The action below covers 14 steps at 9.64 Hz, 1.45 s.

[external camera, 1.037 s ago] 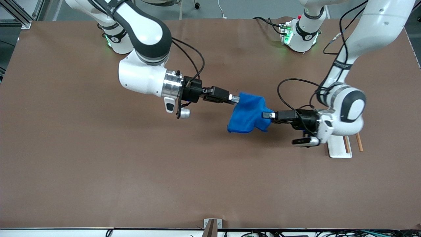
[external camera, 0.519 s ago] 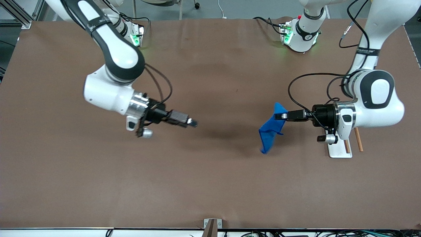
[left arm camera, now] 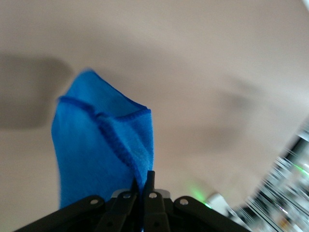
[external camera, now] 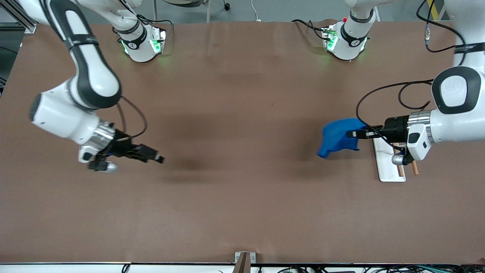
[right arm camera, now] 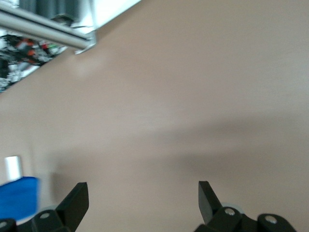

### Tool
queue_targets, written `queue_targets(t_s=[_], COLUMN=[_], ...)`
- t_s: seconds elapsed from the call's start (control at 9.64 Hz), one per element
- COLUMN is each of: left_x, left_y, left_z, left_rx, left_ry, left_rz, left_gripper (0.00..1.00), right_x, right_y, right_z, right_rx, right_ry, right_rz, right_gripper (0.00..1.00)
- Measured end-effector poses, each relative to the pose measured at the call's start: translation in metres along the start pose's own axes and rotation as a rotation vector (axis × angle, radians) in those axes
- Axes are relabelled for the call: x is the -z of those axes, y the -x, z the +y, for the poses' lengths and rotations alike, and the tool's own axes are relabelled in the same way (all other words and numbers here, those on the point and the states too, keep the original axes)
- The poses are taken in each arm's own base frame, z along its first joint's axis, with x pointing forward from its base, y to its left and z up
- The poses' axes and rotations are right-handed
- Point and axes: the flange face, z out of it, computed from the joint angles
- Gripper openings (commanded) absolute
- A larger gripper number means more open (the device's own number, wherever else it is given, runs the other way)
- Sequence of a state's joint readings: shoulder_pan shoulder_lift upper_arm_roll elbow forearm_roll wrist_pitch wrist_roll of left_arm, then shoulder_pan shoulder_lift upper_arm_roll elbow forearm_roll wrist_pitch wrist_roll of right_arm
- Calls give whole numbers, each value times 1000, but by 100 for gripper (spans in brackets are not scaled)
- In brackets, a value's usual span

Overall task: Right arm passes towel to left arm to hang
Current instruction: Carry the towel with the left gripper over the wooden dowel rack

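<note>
The blue towel (external camera: 336, 137) hangs bunched from my left gripper (external camera: 351, 134), which is shut on its upper edge, above the table beside the rack. In the left wrist view the towel (left arm camera: 101, 145) droops from the closed left gripper (left arm camera: 143, 180). My right gripper (external camera: 160, 159) is open and empty over the table toward the right arm's end, well apart from the towel. In the right wrist view my right gripper (right arm camera: 142, 192) has its jaws spread wide, with a bit of the towel (right arm camera: 17, 197) at the frame's edge.
A rack with a white base plate (external camera: 385, 167) and two wooden rods (external camera: 415, 167) stands under the left arm's wrist. The right arm's base (external camera: 140, 43) and the left arm's base (external camera: 345, 40) stand along the table edge farthest from the front camera.
My right gripper let go of the towel and drew back toward its own end of the table. My left gripper carried the towel toward the rack.
</note>
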<state>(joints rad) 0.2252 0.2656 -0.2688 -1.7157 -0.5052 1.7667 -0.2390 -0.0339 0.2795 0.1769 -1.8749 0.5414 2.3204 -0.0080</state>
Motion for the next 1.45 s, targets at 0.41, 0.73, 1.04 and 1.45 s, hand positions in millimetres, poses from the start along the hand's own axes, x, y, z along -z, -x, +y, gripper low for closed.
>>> queue_targets(t_s=[0.41,0.73,1.04,1.45], left_x=[22,32,50,74], left_y=[7,-9,-27,-38], left_z=[-17,-63,-114,-143], left_rx=[355,454,416,250], left_ry=[-264,-313,-394,-466], left_rz=[165,194,228,263], left_gripper=[0,0,0,0], right_x=[81,195,294,336], right_y=[-12,-3,18,27], right_z=[74,85,64,35], right_rx=[80,22,-18,6], right_ry=[316,407,407,421], right_rz=[-17,-49,-94,-89], right_gripper=[100,100,100,100])
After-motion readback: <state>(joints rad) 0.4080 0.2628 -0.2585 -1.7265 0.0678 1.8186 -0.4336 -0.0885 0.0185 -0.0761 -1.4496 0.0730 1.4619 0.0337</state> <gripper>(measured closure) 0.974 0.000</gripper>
